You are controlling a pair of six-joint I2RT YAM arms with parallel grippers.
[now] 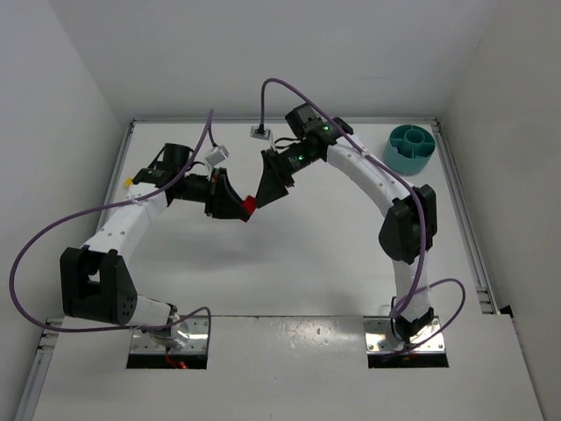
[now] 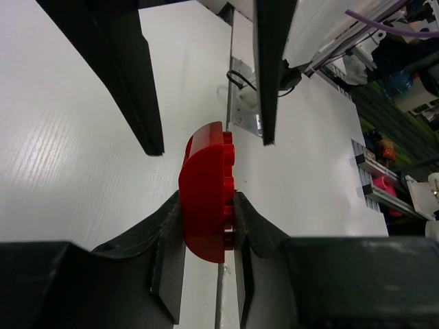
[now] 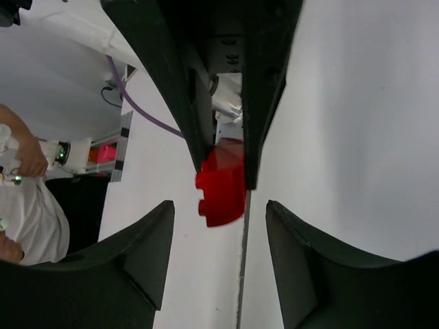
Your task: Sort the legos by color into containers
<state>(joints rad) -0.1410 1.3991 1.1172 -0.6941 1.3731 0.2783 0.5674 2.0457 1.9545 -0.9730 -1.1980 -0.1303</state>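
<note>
While the left gripper (image 2: 206,205) clamps the red lego (image 2: 204,171), the right gripper (image 3: 218,209) is closing on its free end. Judged light, rigid, slick: grip the flat faces.

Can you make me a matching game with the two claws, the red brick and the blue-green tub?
Things:
1. left claw
2. right claw
3. red brick
4. teal tub

Matches:
A. open
B. far right corner of the table
C. shut on the brick
D. pinched between two fingers

Pairs: 1-C, 2-A, 3-D, 4-B
</note>
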